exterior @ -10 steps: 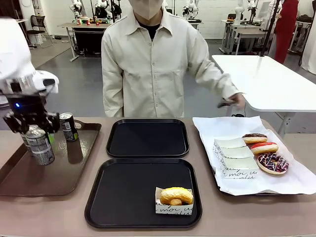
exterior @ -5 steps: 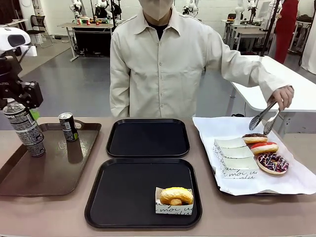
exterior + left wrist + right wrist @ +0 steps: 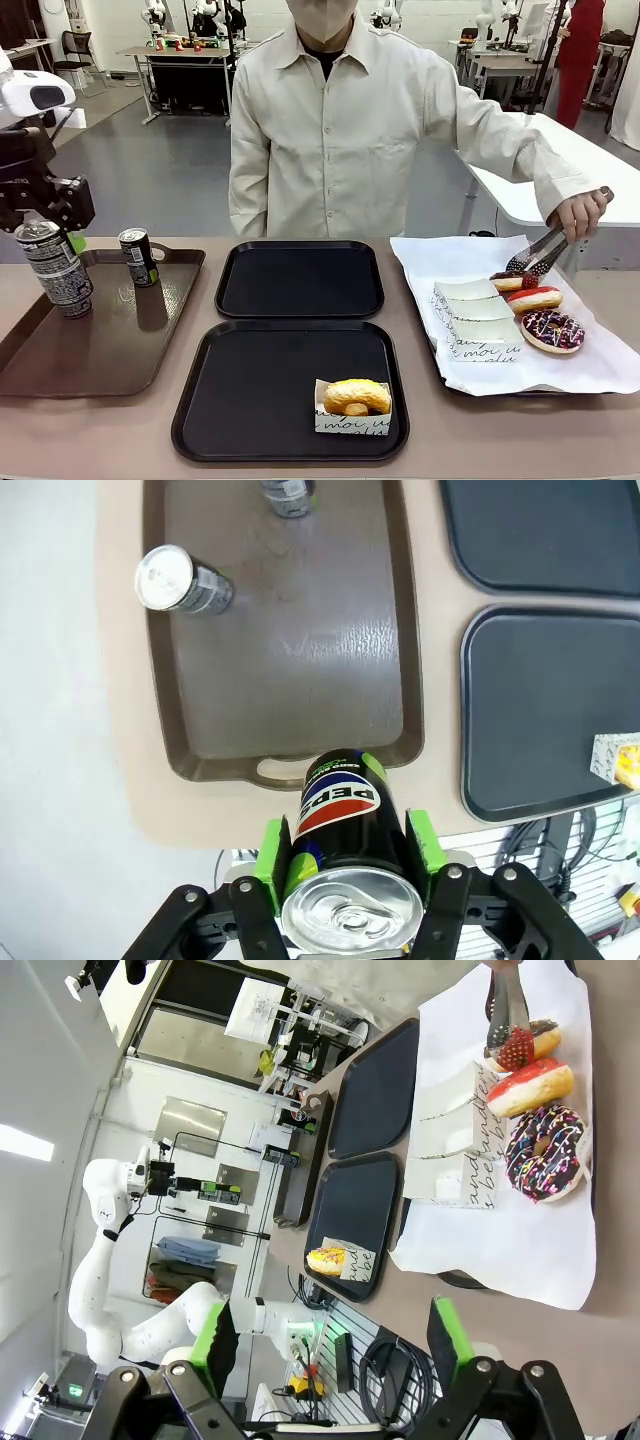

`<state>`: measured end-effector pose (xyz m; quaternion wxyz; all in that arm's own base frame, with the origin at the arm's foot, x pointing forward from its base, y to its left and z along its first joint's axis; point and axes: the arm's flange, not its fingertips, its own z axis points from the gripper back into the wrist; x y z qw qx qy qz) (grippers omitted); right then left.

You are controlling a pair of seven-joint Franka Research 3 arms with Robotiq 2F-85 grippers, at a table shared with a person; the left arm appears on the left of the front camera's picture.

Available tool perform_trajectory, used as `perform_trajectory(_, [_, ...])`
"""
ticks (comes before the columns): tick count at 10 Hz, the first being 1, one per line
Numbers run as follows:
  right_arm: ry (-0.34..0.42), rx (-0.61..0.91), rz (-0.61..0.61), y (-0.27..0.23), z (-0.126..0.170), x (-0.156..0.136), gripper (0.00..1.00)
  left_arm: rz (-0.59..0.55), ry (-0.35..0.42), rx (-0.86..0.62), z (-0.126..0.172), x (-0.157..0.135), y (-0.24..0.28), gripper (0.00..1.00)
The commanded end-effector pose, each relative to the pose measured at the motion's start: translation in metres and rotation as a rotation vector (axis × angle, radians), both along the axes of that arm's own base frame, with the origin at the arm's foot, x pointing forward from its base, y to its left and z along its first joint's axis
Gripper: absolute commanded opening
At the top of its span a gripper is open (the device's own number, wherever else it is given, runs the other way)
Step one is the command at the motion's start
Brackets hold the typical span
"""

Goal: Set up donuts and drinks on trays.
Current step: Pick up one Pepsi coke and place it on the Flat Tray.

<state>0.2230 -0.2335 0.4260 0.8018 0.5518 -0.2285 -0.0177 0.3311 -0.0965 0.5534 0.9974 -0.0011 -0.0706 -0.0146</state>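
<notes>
Nearest, on the robot's side: right tool (image 3: 330, 1345) spread wide, nothing between its green pads, high above the tabletop (image 3: 100, 430).

On the near black tray (image 3: 230, 400), toward its near right corner, a golden donut (image 3: 356, 395) in a white paper holder.

To the left, a brown tray (image 3: 110, 350) with handles. Above its left part, left tool (image 3: 345, 845) clamped on a dark can (image 3: 57, 272): a green pad on each side of the body, silver top toward the wrist camera, can tilted and held clear of the tray. Two more cans (image 3: 185, 580) standing farther back on the brown tray.

To the right, a white paper sheet (image 3: 600, 370) carrying a purple-sprinkled donut (image 3: 552, 330), with a row of empty paper holders (image 3: 478, 322) just beside it. Behind that, a pink donut (image 3: 535, 298), then a chocolate donut (image 3: 512, 281) farthest back.

Behind the near tray, just beyond its far rim, the far black tray (image 3: 300, 280).

At the chocolate donut, the tips of metal tongs (image 3: 540, 248), gripped in the person's hand (image 3: 578, 212) above the sheet's far edge. Standing at the tabletop's far side, the person in a pale shirt.
</notes>
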Motion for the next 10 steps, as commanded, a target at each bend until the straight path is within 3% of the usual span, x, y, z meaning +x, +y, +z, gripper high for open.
perform_trajectory(1, [-0.028,0.018,-0.004,-0.002,0.001,0.002,1.0,-0.083,-0.07,0.002,-0.013,-0.004,-0.054,0.58])
perform_trajectory(4, [-0.028,0.018,-0.004,-0.002,0.001,0.002,1.0,-0.224,-0.075,-0.019,-0.026,-0.006,-0.148,0.58])
perform_trajectory(7, [-0.028,0.018,-0.004,-0.002,0.001,0.002,1.0,-0.343,0.033,-0.068,-0.053,0.005,-0.215,0.58])
perform_trajectory(10, [-0.028,0.018,-0.004,-0.002,0.001,0.002,1.0,-0.422,0.069,-0.056,-0.076,0.016,-0.268,0.58])
